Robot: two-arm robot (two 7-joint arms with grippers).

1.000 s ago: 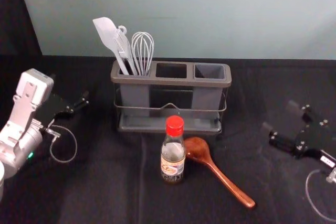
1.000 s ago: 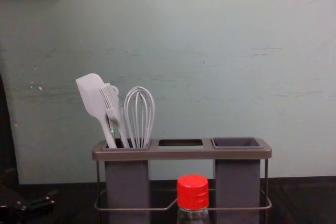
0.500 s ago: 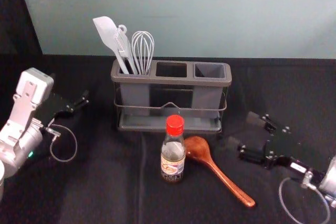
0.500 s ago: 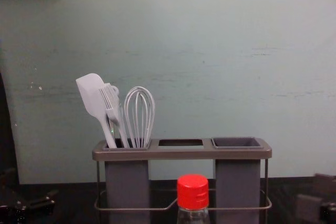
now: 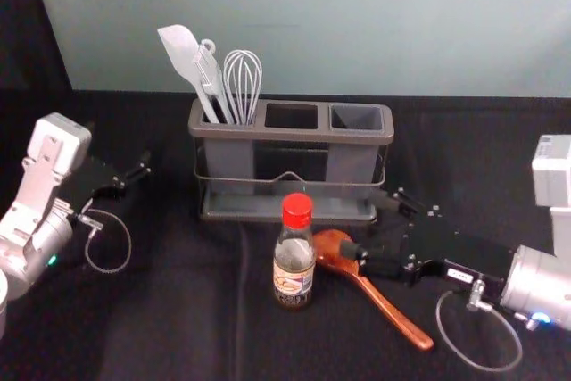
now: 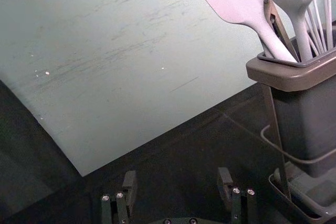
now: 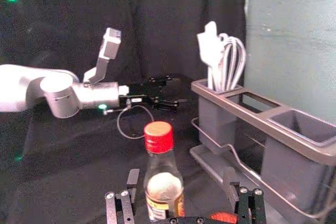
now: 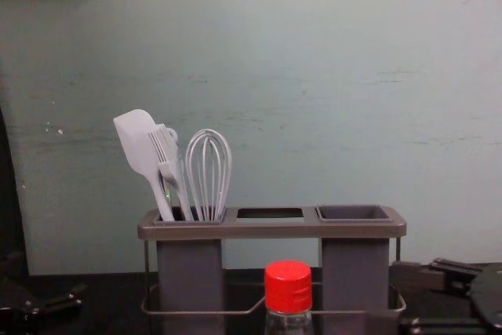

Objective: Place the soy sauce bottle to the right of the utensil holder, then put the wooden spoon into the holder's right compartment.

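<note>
Soy sauce bottle [image 5: 293, 265]: upright, red cap on, in front of the utensil holder [image 5: 294, 138]. Wooden spoon [image 5: 393, 318]: lying on the black cloth [image 5: 178, 310], bowl just beside the bottle, handle angled toward the near right. Right gripper [image 5: 375, 223]: extended toward the bottle, jaws spread, released; bottle ahead, between the jaws as seen in the right wrist view. Left gripper [image 5: 118, 145]: parked left of the holder, jaws apart. Spatula [image 5: 181, 51], brush [image 5: 208, 73] and whisk [image 5: 243, 78]: upright in the left compartment.

Soy sauce bottle [image 5: 293, 268] — bright red cap [image 5: 297, 211]
</note>
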